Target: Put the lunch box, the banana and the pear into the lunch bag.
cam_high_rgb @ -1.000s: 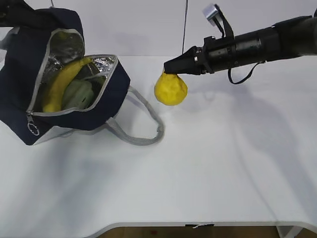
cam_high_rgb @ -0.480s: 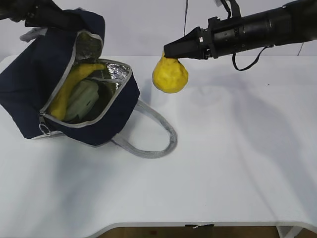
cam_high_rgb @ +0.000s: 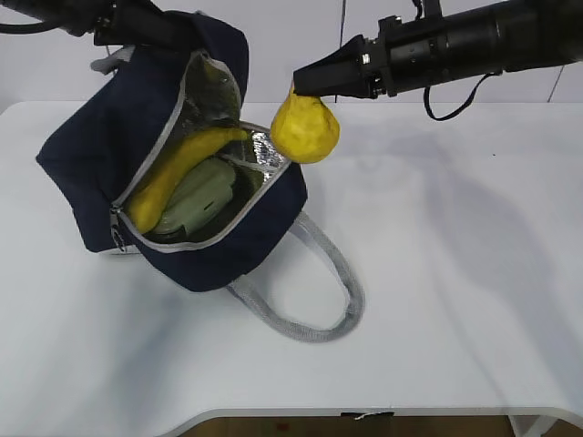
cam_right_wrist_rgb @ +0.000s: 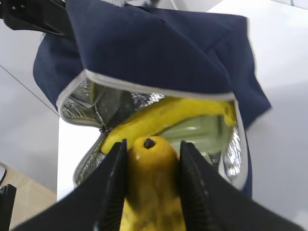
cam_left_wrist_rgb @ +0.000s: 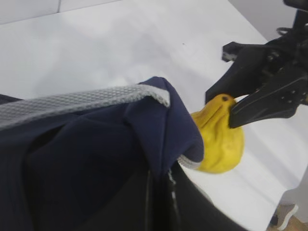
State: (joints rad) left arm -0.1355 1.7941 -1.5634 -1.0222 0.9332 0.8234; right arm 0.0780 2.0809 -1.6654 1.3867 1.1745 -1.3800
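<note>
From the exterior view, the right gripper (cam_high_rgb: 301,82) clasps the pear (cam_high_rgb: 305,129) by its narrow neck and holds it in the air just beside the raised rim of the lunch bag (cam_high_rgb: 237,250). The bag lies tilted on the white table (cam_high_rgb: 455,300) with its mouth gaping; the banana (cam_high_rgb: 178,175) and the green-lidded lunch box (cam_high_rgb: 202,196) already lie inside. The left gripper (cam_high_rgb: 127,20) sits at the top of the bag, lifting the flap; its jaws are pinched tight, on the fabric as far as can be told.

In the left wrist view, the navy flap (cam_left_wrist_rgb: 159,125) with its grey webbing handle (cam_left_wrist_rgb: 82,101) fills the foreground, and the pear (cam_left_wrist_rgb: 219,142) hangs beyond the flap's edge between the dark jaws.

In the right wrist view, the fingers (cam_right_wrist_rgb: 113,187) flank the pear (cam_right_wrist_rgb: 151,192), with the foil-lined opening (cam_right_wrist_rgb: 96,103) and the banana (cam_right_wrist_rgb: 168,118) beyond it.

The grip on the tapering neck looks slim, so the pear could slip free outside the bag. It could also catch the rim or flap, or land on the banana and roll out of the tilted mouth.
</note>
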